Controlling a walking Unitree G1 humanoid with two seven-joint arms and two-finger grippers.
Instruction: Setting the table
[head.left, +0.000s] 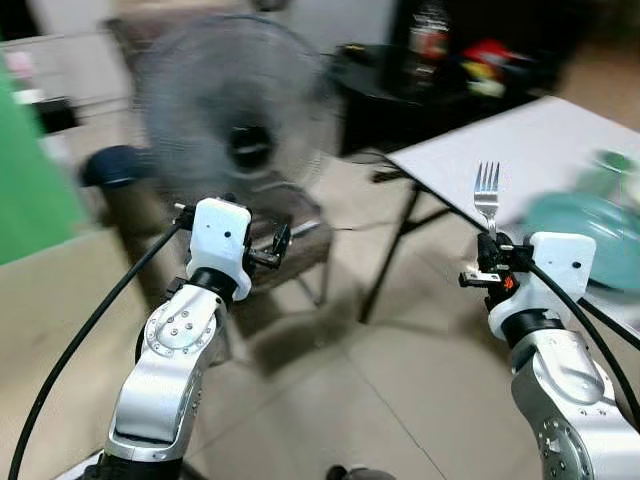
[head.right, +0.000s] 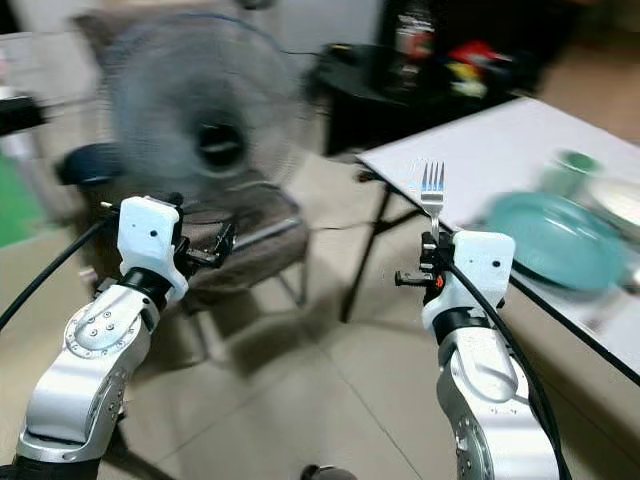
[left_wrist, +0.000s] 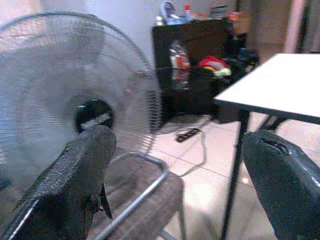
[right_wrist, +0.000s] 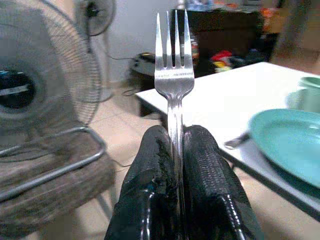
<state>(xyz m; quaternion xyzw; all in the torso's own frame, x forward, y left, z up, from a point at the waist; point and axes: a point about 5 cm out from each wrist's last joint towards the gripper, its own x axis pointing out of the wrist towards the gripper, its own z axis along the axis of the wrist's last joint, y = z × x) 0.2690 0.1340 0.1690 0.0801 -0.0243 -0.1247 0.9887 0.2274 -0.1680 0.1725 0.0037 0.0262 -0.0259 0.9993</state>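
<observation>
Gripping steel fork upright, tines up: right gripper, textured black pads clamped on handle. Left gripper wide open, empty. Round teal plate, possibly cup, on white table.

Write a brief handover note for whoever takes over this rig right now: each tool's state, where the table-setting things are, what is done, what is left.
Right tool: shut on the fork, tines up, off the table's near edge.
Left tool: open, empty, facing the fan.
Done: teal plate and cup sit on the white table.
Left: lay the fork beside the plate.
</observation>
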